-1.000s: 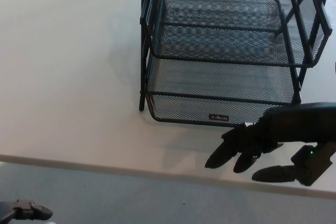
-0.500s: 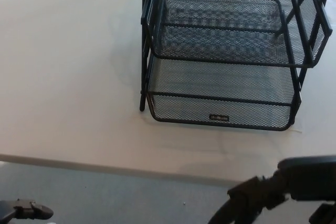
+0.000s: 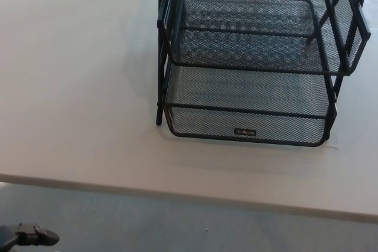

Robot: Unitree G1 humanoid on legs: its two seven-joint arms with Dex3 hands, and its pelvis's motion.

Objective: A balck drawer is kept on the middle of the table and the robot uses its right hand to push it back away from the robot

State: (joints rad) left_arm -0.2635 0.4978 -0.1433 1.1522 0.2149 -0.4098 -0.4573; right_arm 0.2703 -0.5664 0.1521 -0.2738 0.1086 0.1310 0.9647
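Observation:
The black wire-mesh drawer rack [image 3: 248, 69] stands on the white table [image 3: 77, 87], right of centre, running off the top edge of the head view. Its lowest tray [image 3: 247, 123] has a small label plate [image 3: 246, 132] on the front wall and sits a little back from the table's near edge. My right hand is out of the picture. A small black part of my left hand [image 3: 29, 237] shows low in the bottom left corner, below the table, far from the rack.
The table's near edge [image 3: 177, 188] runs across the lower part of the view, with grey floor [image 3: 147, 222] beneath it. Bare tabletop lies to the left of the rack.
My right hand, which was at the rack's front right corner a second ago, dropped below the table edge and has left the view. The rack looks unmoved.

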